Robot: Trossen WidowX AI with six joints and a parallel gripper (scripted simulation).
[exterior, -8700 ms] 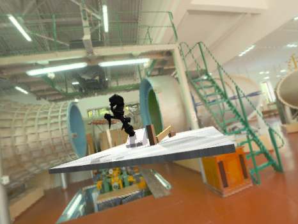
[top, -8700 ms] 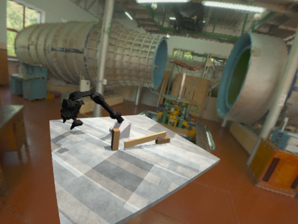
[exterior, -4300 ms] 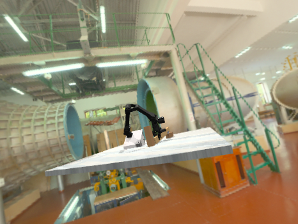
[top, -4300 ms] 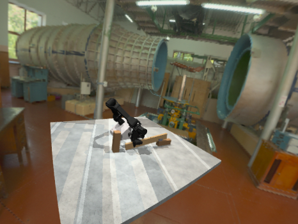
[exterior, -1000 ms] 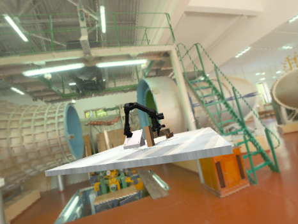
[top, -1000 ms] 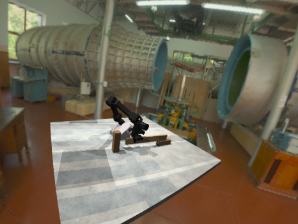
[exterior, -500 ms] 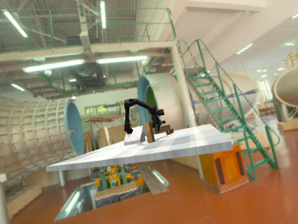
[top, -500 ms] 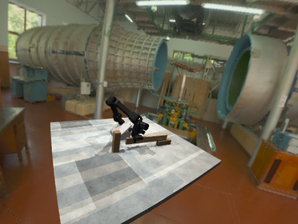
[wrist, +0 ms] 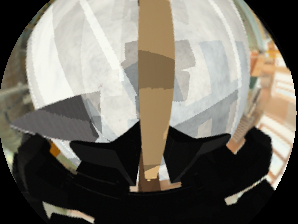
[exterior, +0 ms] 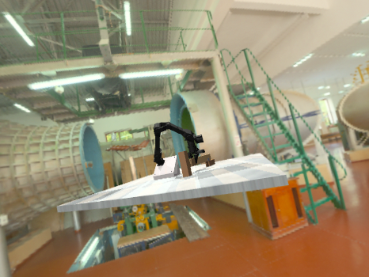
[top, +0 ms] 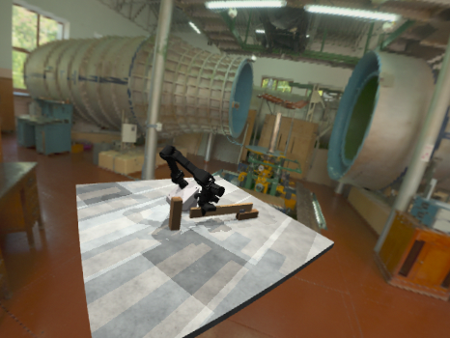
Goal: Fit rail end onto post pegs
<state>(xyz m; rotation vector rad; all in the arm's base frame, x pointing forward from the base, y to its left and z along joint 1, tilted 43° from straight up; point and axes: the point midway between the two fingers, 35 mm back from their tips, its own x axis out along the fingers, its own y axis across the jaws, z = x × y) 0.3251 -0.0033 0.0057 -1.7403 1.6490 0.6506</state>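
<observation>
The long wooden rail [top: 227, 210] [wrist: 156, 75] runs from near the post to the low footboard block [top: 247, 214] [exterior: 211, 162]. Its far end is at the block; the bracket is too small to make out. My gripper [top: 208, 211] [wrist: 149, 121] is shut on the rail close to its near end, with one finger on each side. The post [top: 175, 213] [exterior: 184, 164] stands upright, with a narrow gap between it and the rail's near end in the top view. The near end looks raised off the table. The pegs and holes cannot be made out.
The arm's pale base plate [exterior: 166, 168] is behind the post. The arm reaches over from there to the rail. The patterned table top [top: 130, 285] carries all of these, and its edge [top: 261, 293] runs along the front right in the top view.
</observation>
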